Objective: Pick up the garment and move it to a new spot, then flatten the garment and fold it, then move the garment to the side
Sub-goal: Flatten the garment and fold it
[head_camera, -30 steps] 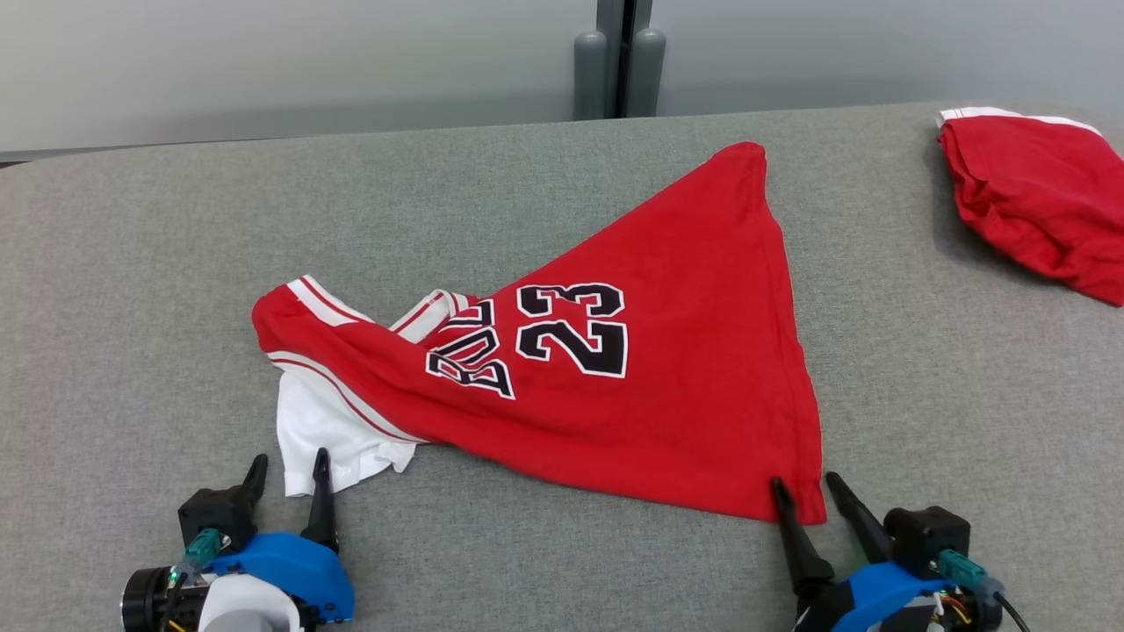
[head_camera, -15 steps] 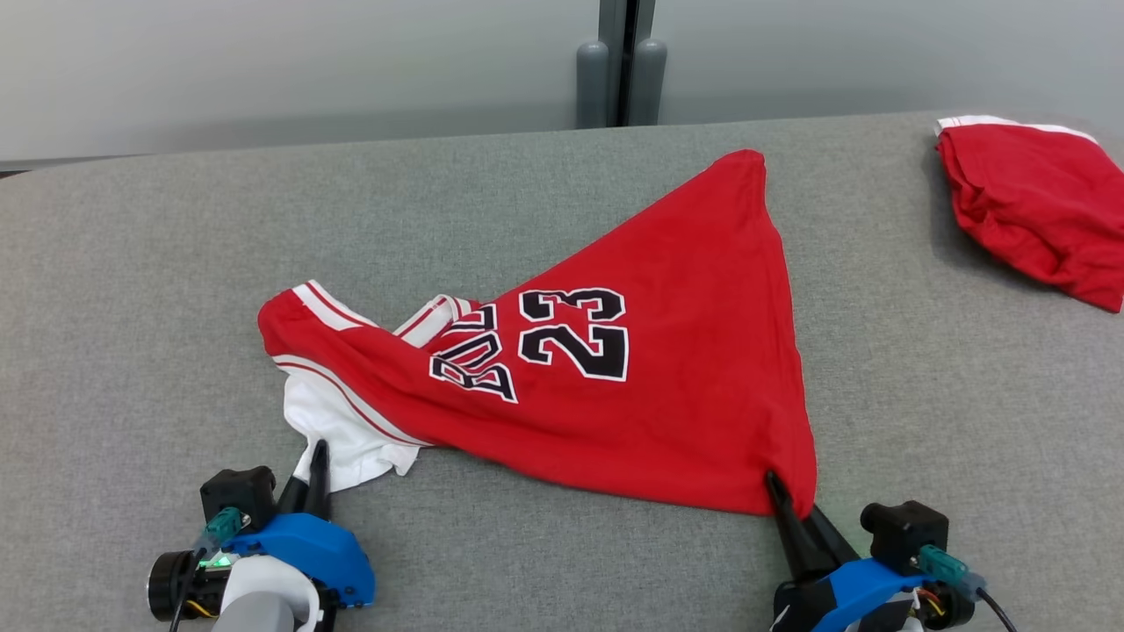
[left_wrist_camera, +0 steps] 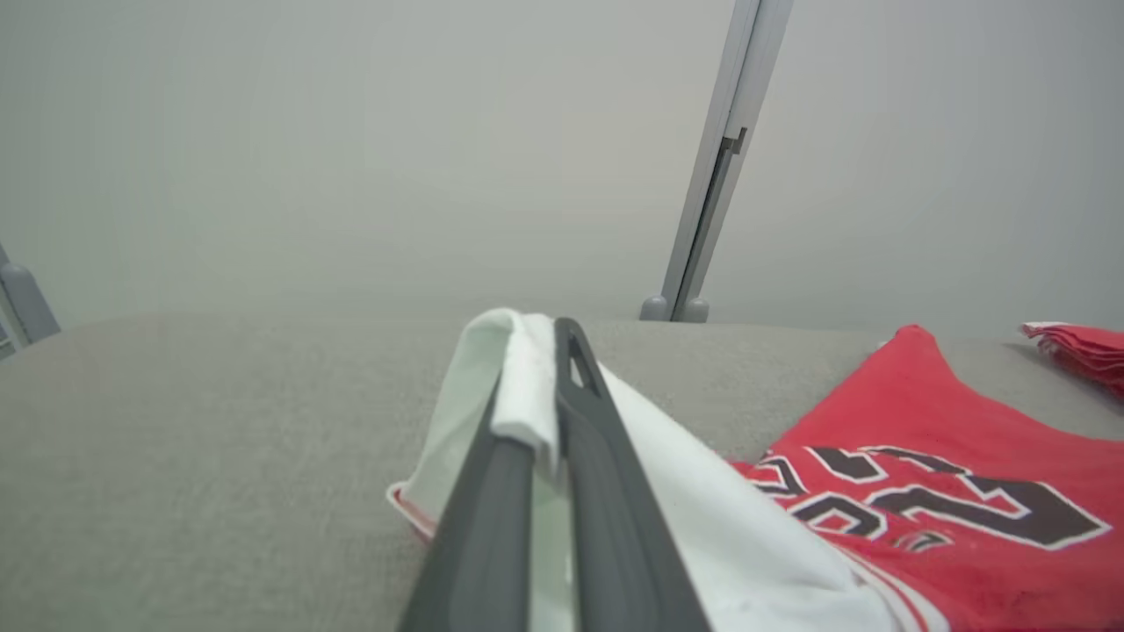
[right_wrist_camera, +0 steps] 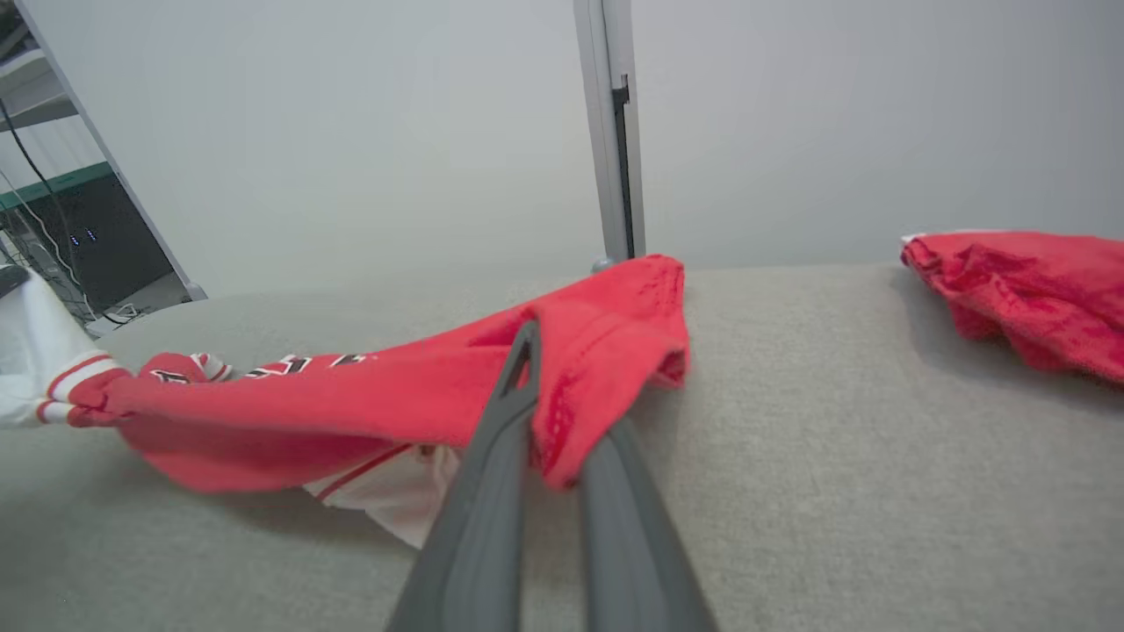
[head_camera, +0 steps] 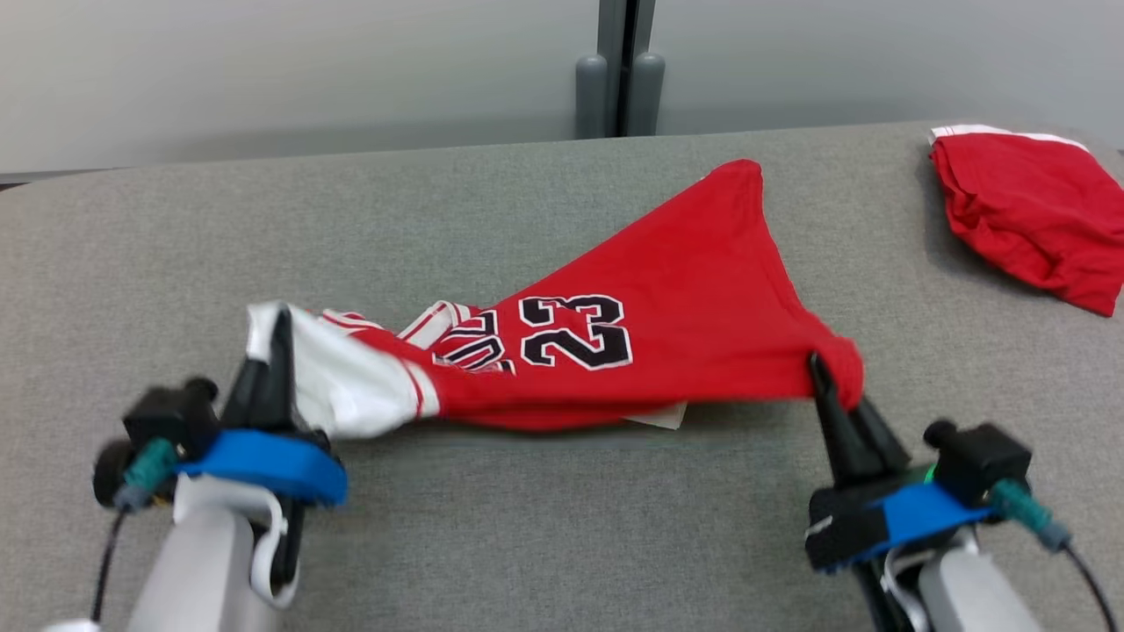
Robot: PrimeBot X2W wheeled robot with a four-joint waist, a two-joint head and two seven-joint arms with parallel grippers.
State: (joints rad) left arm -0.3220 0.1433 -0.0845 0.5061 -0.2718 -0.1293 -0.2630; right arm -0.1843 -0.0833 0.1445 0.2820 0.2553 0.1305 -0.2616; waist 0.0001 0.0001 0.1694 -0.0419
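Left gripper [head_camera: 277, 342] pinches the white corner, right gripper [head_camera: 827, 379] the red hem of the number-23 jersey [head_camera: 667, 342], near edge held off the grey table [head_camera: 544, 535] (far corner resting); lifting both ends evenly should prevent twisting.

The garment [head_camera: 632, 351] spans the middle of the tabletop [head_camera: 527, 544], its left end pinched in the left tool [head_camera: 279, 329] and its near right corner in the right tool [head_camera: 821, 369], its far corner lying toward the back edge. A second garment [head_camera: 1019, 211] lies well apart at far right. A post [head_camera: 619, 79] stands behind the tabletop.
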